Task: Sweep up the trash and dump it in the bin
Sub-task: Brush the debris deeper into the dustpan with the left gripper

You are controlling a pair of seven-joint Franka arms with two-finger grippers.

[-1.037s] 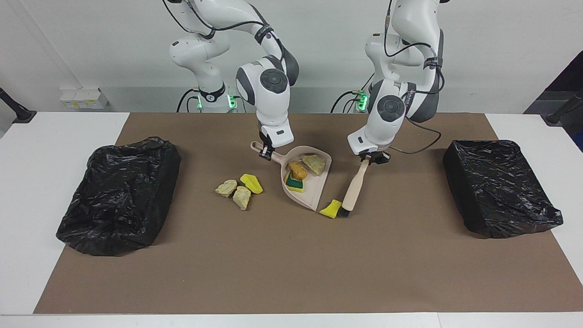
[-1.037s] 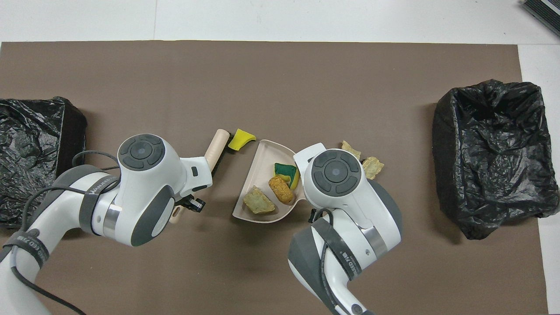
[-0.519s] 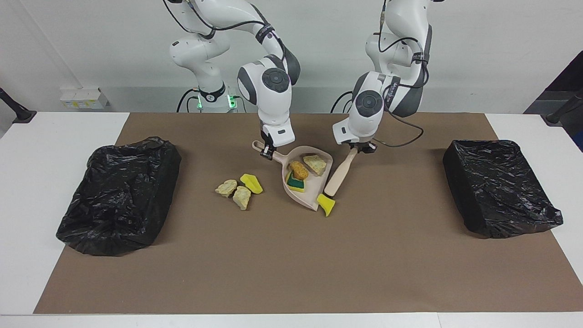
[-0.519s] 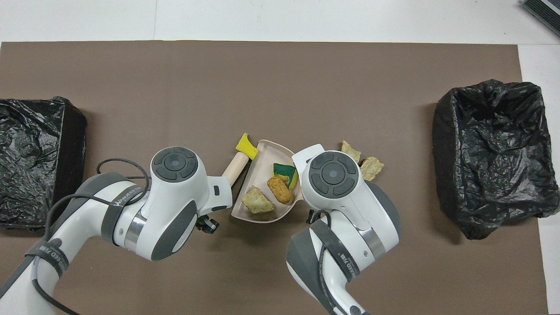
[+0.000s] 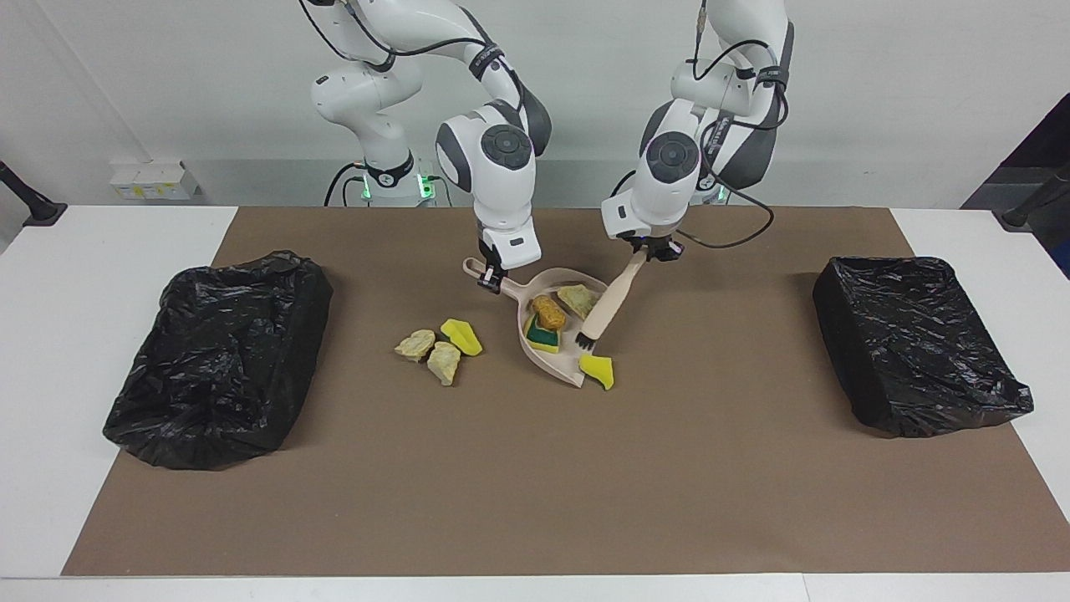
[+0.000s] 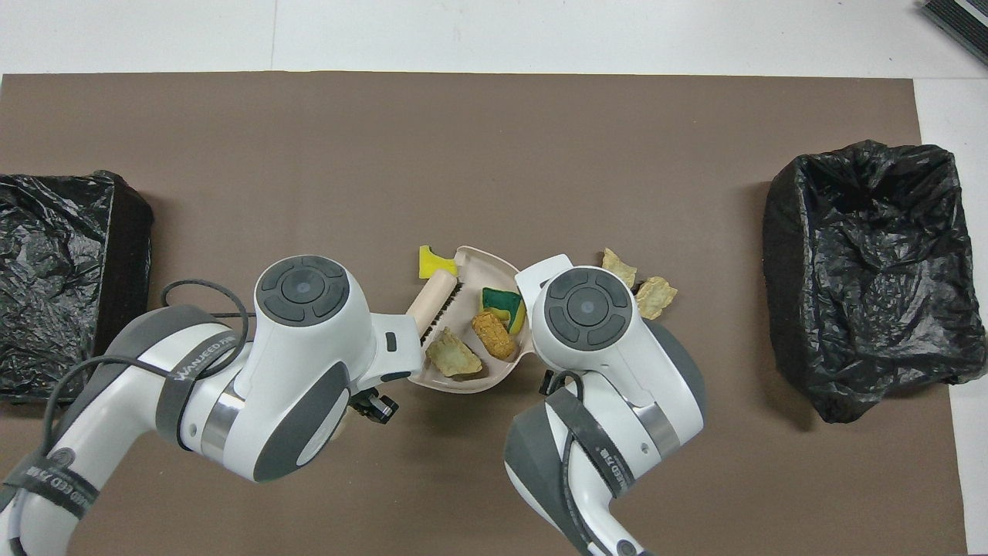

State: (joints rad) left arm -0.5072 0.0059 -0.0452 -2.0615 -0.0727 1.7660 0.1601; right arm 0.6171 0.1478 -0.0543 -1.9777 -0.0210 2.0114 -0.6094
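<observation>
Starting at the right arm's end of the table in the facing view, a black-lined bin (image 5: 219, 358) sits on the brown mat (image 5: 535, 485), its inside lost in crumpled plastic. Next come three loose scraps: two beige lumps (image 5: 415, 344) (image 5: 444, 361) and a yellow sponge bit (image 5: 462, 336); in the overhead view the right arm's wrist covers the sponge bit. The right gripper (image 5: 489, 280) is clamped on the handle of the beige dustpan (image 5: 562, 366), whose pan holds an orange-brown lump (image 5: 548, 312), a green-backed sponge (image 5: 540, 337) and a beige lump (image 5: 577, 298). The brush (image 5: 608, 301), gripped at its handle top by the closed left gripper (image 5: 652, 253), leans with its black bristles at the pan's edge. A yellow sponge scrap (image 5: 598, 369) lies on the mat just beside the pan's lip, touching or nearly so. At the left arm's end sits a second black-lined bin (image 5: 915, 343), partly cut off in the overhead view.
</observation>
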